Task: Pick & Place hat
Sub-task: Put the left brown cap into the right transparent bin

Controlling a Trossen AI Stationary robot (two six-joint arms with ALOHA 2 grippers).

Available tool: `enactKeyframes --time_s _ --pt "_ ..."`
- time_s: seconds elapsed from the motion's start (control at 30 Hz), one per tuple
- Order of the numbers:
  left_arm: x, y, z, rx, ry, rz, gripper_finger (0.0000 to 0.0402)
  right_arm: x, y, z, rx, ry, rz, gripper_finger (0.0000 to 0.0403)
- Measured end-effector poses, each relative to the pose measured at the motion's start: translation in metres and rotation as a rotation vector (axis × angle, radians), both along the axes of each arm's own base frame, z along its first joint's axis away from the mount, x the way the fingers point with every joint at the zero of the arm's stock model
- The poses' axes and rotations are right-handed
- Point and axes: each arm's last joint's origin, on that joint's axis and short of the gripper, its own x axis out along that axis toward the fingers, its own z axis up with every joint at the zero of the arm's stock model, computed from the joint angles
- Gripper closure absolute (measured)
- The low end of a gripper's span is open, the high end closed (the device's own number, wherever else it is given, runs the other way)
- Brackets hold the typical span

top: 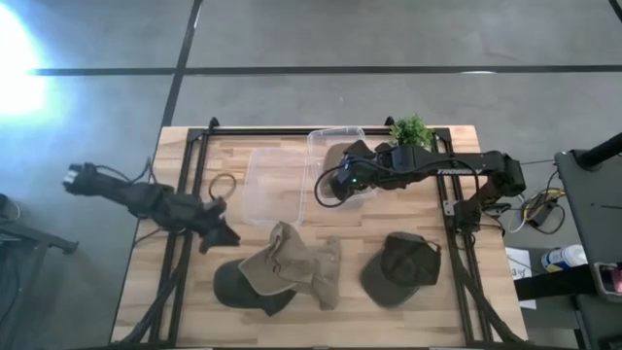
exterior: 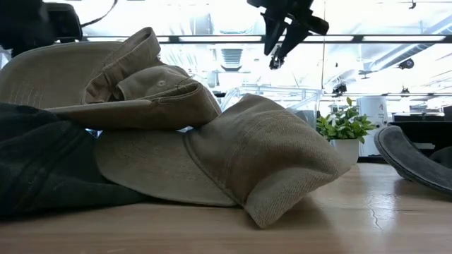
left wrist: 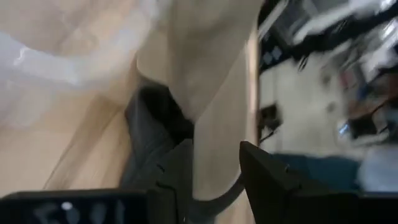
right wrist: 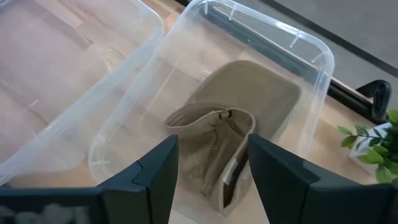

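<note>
A tan hat lies inside the clear plastic bin, resting on the bin's floor. My right gripper hangs open just above it without touching it, and it shows high up in the low view. More hats lie at the table's near side: a heap of tan hats on a dark green cap, and a dark cap to the right. My left gripper is open, left of that heap, with tan cloth ahead of its fingers.
The bin's clear lid lies flat to the left of the bin. A small potted plant stands at the far edge near the right arm. Black frame rails run along both table sides. Bare wood shows between the two hat groups.
</note>
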Motion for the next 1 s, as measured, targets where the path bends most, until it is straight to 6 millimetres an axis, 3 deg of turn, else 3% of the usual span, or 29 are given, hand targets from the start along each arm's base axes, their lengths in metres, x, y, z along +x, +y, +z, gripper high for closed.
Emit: enactKeyframes --time_s 0.23,0.37,0.57,0.73,0.83,1.0 --pt "0.010 -0.029 -0.019 0.149 0.103 -0.054 0.0287 0.000 0.000 0.000 -0.005 0.001 -0.003 0.0220" --pt "0.019 -0.041 -0.020 0.168 0.064 -0.075 0.0287 0.000 -0.001 0.000 -0.010 0.001 -0.008 0.0220" --pt "0.021 -0.044 -0.022 0.177 0.083 -0.078 0.0287 0.000 -0.002 -0.001 -0.011 0.002 -0.011 0.0220" --pt "0.012 -0.037 -0.020 0.203 0.145 -0.062 0.0288 0.000 -0.002 -0.001 -0.011 0.002 -0.010 0.0220" --pt "0.009 -0.036 -0.010 0.159 0.126 -0.060 0.0288 0.000 -0.002 -0.001 -0.012 0.004 -0.007 0.0220" --pt "0.010 -0.039 0.023 0.075 -0.026 -0.104 0.0288 0.000 -0.002 -0.001 -0.012 0.010 0.002 0.0220"
